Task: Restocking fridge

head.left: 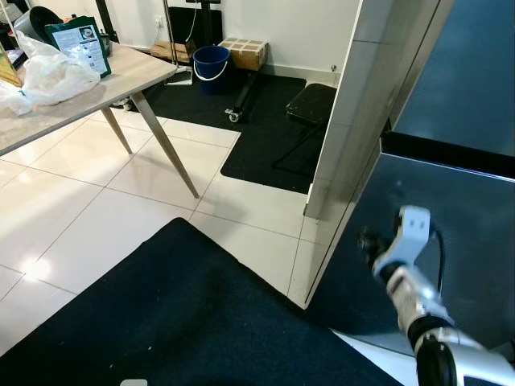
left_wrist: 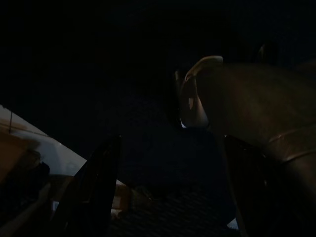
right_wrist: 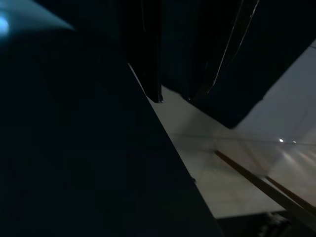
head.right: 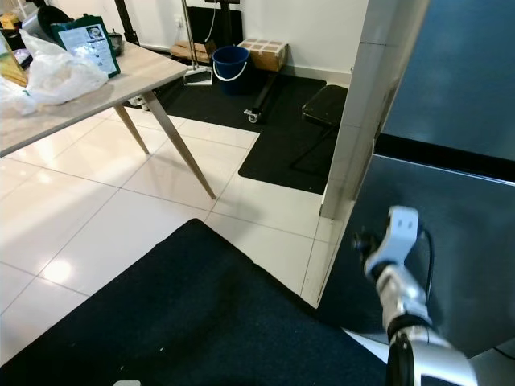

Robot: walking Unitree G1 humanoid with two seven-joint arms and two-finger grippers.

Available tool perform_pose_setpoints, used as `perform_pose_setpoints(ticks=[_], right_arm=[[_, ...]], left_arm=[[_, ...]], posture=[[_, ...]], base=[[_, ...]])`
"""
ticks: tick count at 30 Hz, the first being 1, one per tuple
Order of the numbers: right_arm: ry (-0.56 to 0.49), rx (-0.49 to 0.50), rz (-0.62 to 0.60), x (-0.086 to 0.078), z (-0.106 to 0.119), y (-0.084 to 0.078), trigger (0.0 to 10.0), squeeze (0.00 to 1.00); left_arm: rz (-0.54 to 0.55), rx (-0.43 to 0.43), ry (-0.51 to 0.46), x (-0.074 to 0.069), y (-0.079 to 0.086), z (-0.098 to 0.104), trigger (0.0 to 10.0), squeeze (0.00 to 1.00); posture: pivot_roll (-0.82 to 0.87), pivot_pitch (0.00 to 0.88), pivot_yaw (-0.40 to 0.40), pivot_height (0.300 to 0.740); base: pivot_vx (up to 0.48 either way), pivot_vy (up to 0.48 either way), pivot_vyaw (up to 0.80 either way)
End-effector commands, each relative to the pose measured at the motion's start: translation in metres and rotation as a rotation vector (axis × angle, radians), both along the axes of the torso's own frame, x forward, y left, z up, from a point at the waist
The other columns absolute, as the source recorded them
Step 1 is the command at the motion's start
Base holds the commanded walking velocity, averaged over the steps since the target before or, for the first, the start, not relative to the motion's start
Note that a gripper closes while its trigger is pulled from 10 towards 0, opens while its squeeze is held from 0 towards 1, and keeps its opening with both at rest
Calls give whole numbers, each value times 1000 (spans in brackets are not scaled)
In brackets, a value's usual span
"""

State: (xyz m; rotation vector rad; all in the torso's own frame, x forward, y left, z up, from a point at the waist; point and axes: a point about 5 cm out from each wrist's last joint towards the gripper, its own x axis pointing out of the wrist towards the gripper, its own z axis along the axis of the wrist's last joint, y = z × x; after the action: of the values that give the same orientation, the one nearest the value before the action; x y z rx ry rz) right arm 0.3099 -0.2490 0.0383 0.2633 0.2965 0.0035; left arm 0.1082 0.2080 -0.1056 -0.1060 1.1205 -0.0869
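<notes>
The fridge (head.left: 451, 201), dark and glossy, stands at the right, its door faces shut with a dark seam between upper and lower panels. The right gripper (head.left: 368, 241) reaches up against the lower door near its left edge; whether its fingers are parted or closed I cannot tell. The left gripper (left_wrist: 168, 192) hangs in shadow with its fingers apart, grasping nothing. On the wooden table (head.left: 121, 76), near its far corner, lie a white plastic bag (head.left: 52, 76) and a green packet (head.left: 80, 44). A blue bucket (head.left: 211, 66) sits by the back wall.

Open tiled floor (head.left: 121, 201) between table (head.left: 96, 88) and fridge door (head.left: 451, 233)
</notes>
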Motion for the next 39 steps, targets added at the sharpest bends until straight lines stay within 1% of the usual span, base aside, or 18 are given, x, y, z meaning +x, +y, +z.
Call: perform_pose_setpoints(ticks=[1, 2, 3, 4, 6, 7, 8, 11, 12, 13, 15, 16, 18, 22, 25, 29, 34, 39], right_arm=[[44, 2, -3, -6, -9, 1, 10000, 0], [114, -18, 1, -19, -24, 1, 10000, 0], [114, -18, 1, -19, -24, 1, 10000, 0], [195, -32, 3, -36, -41, 1, 10000, 0], [195, -32, 3, -36, -41, 1, 10000, 0], [275, -49, 8, -53, -57, 2, 10000, 0], [275, -49, 8, -53, -57, 2, 10000, 0], [559, -104, 33, -118, -104, 7, 10000, 0], [559, -104, 33, -118, -104, 7, 10000, 0], [619, -122, 50, -133, -113, 9, 10000, 0], [619, -122, 50, -133, -113, 9, 10000, 0], [705, -123, 54, -155, -124, 12, 10000, 0], [764, -122, 63, -171, -131, 16, 10000, 0], [772, -129, 94, -174, -133, 21, 10000, 0], [766, -155, 129, -170, -133, 24, 10000, 0], [764, -197, 172, -166, -132, 27, 10000, 0], [767, -228, 187, -163, -131, 28, 10000, 0], [769, -229, 207, -162, -131, 30, 10000, 0]], left_arm=[[-17, -23, 33, -7, -9, -3, 10000, 0], [-19, -22, 31, -4, -10, -3, 10000, 0], [-19, -22, 31, -4, -10, -3, 10000, 0], [-25, -21, 29, -2, -11, -3, 10000, 0], [-25, -21, 29, -2, -11, -3, 10000, 0], [-27, -21, 26, 1, -12, -2, 10000, 0], [-27, -21, 26, 1, -12, -2, 10000, 0], [-31, -22, 17, 8, -17, -1, 10000, 0], [-31, -22, 17, 8, -17, -1, 10000, 0], [-35, -21, 17, 9, -19, -1, 10000, 0], [-35, -21, 17, 9, -19, -1, 10000, 0], [-50, -10, 16, 10, -20, -1, 10000, 0], [-64, 9, 16, 11, -21, -1, 10000, 0], [-75, 42, 11, 12, -17, -1, 10000, 0], [-90, 135, -5, 18, -4, 2, 10000, 0], [-95, 191, -33, 26, 5, 6, 10000, 0], [-120, 156, -54, 34, -6, 8, 10000, 0], [-152, 158, -60, 34, -15, 6, 10000, 0]], posture=[[113, 4, -16, 740], [107, 0, -18, 740], [107, 0, -18, 740], [102, 0, -20, 740], [102, 0, -20, 740], [99, 0, -23, 740], [99, 0, -23, 740], [89, 0, -31, 740], [89, 0, -31, 740], [88, 0, -32, 740], [88, 0, -32, 740], [84, 0, -35, 740], [81, 0, -33, 740], [78, 0, -31, 740], [71, 0, -24, 740], [73, 0, -24, 740], [74, 0, -25, 740], [68, 0, -28, 740]], base=[[0, 0, 0], [0, 0, 0], [0, 0, 0], [0, 0, 0], [0, 0, 0], [0, 0, 0], [0, 0, 0], [0, 0, 0], [0, 0, 0], [0, 0, 0], [0, 0, 0], [0, 0, 0], [0, 0, 0], [0, 0, 0], [0, 0, 0], [0, 0, 0], [0, 0, 0], [0, 0, 471]])
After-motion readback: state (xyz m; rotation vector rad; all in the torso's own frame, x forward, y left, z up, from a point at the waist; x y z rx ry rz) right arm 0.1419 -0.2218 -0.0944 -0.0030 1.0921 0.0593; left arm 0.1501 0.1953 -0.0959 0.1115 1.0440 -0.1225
